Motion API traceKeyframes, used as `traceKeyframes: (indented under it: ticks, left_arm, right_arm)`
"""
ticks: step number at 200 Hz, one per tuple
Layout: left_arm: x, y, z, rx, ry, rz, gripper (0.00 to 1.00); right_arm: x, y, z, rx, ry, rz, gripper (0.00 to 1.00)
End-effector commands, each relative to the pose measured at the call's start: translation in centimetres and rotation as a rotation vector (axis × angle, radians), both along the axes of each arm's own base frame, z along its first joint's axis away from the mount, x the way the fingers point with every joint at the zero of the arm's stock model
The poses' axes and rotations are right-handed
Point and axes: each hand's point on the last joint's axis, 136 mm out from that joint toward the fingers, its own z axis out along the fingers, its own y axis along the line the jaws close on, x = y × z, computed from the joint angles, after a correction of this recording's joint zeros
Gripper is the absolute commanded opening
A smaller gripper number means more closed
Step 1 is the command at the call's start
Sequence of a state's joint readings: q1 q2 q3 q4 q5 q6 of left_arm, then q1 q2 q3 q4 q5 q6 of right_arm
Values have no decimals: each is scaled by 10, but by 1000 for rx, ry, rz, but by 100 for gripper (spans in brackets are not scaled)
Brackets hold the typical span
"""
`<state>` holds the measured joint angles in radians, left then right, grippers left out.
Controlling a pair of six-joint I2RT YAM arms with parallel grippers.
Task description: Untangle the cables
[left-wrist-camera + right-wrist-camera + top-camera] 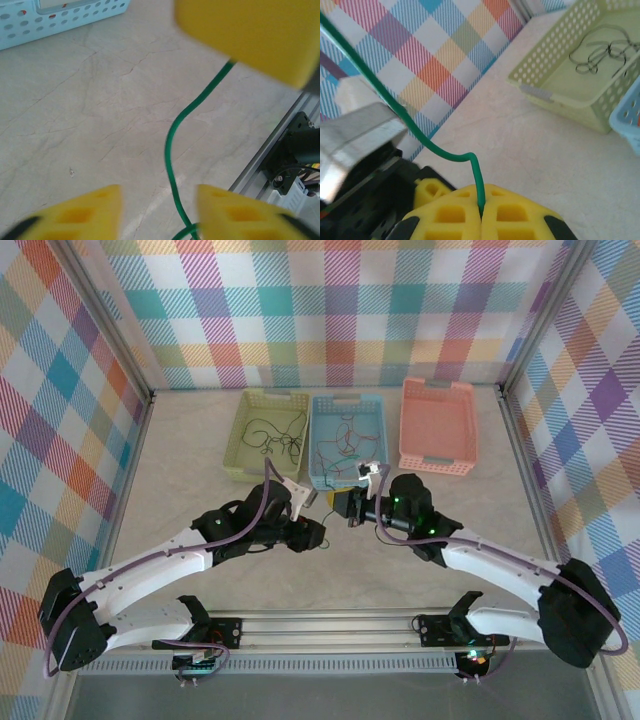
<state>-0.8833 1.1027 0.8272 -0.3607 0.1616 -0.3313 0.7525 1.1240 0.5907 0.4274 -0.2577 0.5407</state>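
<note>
Checked walls stand around a pale stone counter (330, 580), with three baskets along its far side. Just on the near side of the blue basket (345, 483), my two claws meet nose to nose. My right claw (481, 212) is closed tight on the green cable (478, 177), which comes up from between its pads. My left claw (159, 220) stands open, and the cable runs loose through the gap, close to one finger. So the cable lies along the line from one claw to the other, mostly far to near across the counter. Only the right arm has it. I think the next pull should go right, so the cable slides free. Red cables (340, 445) lie in the blue basket, and black cables (272, 435) in the green basket (240, 465).
</note>
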Motion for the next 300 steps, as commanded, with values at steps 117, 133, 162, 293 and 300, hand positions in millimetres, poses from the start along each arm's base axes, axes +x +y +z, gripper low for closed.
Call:
traceKeyframes:
  ticks: [117,133,162,293,300]
  left_arm:
    - [-48,18,55,-368,38,-8,78]
    - [-47,6,53,-372,80,-35,77]
    - [-46,-11,48,-386,137,-72,64]
    - [-59,-29,69,-365,42,-263,0]
    - [-58,-29,70,-333,25,-265,0]
  right_arm:
    - [-46,-24,61,22,-482,161,0]
    - [-46,-23,58,18,-485,167,0]
    - [-44,-22,54,10,-485,164,0]
    - [9,-45,24,-84,-379,-142,0]
    - [21,-50,15,-99,-343,-200,0]
